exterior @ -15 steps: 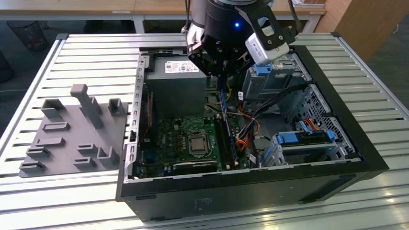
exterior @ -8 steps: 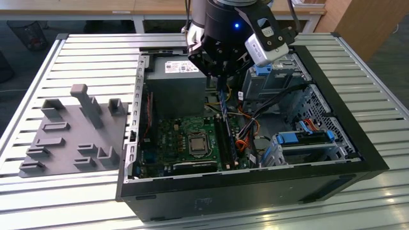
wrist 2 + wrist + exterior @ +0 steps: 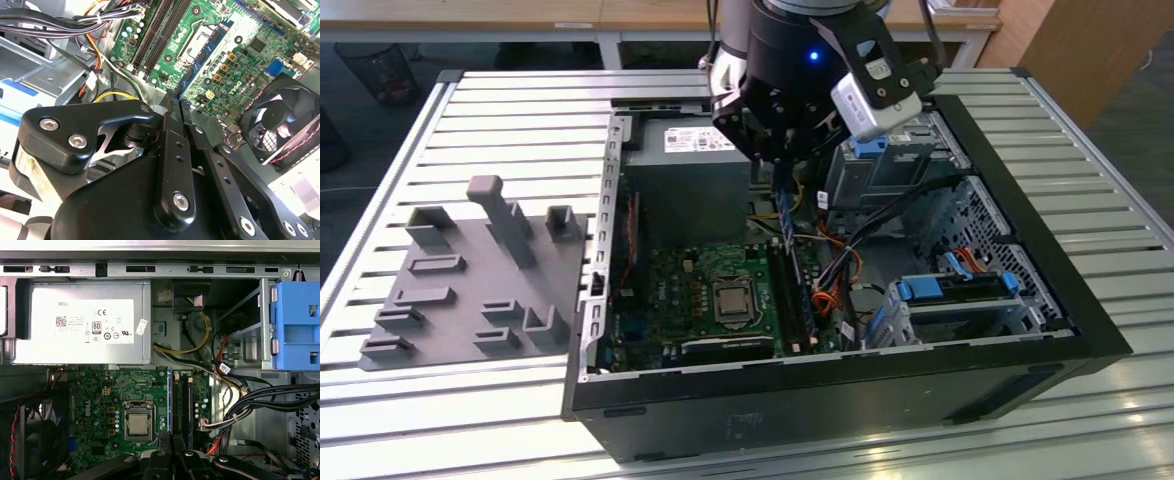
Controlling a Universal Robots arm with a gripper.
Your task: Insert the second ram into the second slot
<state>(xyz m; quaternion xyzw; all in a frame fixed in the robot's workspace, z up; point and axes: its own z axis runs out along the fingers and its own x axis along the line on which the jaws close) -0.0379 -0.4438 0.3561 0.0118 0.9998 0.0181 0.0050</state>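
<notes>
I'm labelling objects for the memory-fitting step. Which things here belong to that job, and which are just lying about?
In the job: gripper, memory stick it grips, memory slots.
Just lying about: grey holder tray, fan, power supply.

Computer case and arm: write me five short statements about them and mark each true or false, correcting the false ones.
1. The computer case lies open, its green board showing. True.
2. The grey holder sits outside the case, on the exterior view's left. True.
3. The pincer hangs over the grey holder. False: it is over the case, above the board's memory slots.
4. The fan in the case is white. False: it is black.
5. The pincer is shut on a thin blue-green memory stick. True.
</notes>
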